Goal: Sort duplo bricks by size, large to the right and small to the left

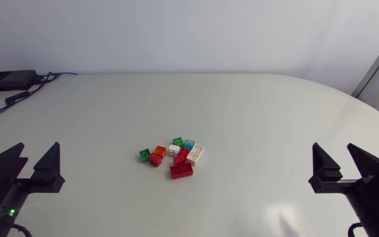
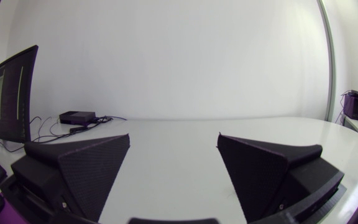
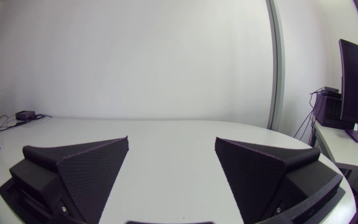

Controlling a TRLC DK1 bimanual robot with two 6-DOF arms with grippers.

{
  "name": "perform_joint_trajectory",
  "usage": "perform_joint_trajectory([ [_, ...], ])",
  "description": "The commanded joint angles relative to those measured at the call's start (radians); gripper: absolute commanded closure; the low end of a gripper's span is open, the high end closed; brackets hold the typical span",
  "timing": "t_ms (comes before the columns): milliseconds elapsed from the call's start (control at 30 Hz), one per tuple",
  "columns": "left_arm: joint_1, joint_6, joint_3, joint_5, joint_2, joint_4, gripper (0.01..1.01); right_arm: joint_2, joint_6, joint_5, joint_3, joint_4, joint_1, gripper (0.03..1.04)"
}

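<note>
Gaping wide and empty, left hand, right hand; both well apart from the duplo bricks

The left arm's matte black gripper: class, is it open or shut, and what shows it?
Open: the matte black left gripper holds nothing; its two wedge-shaped fingers stand wide apart, only bare white table between them.

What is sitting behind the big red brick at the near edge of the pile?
Right behind the big red brick is a smaller red brick, beside it a long white brick. Whether they touch, or anything lies under them, cannot be seen from above.
</note>
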Motion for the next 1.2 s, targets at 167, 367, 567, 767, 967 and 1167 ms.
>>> perform_joint_trajectory([
  [167, 0.003, -0.009, -0.017, 0.008, -0.013, -0.002, 0.044, -0.004, 0.019, -0.002, -0.039, -0.017, 0.006, 0.06],
  [367, 0.003, -0.012, -0.017, 0.008, -0.014, -0.005, 0.044, -0.006, 0.024, -0.002, -0.039, -0.017, 0.006, 0.06],
  [567, 0.000, 0.002, -0.012, 0.008, -0.017, -0.005, 0.044, -0.009, 0.027, -0.008, -0.039, -0.016, 0.024, 0.06],
  [767, 0.001, 0.005, 0.046, 0.007, -0.014, -0.039, 0.044, -0.006, 0.029, -0.005, 0.021, -0.045, 0.061, 0.06],
  [967, -0.014, 0.005, 0.121, 0.007, 0.049, -0.051, 0.059, 0.032, 0.027, 0.003, 0.112, -0.082, 0.083, 0.06],
  [1167, -0.014, 0.003, 0.224, 0.007, 0.194, -0.048, 0.059, 0.121, 0.027, 0.004, 0.199, -0.089, 0.083, 0.06],
])
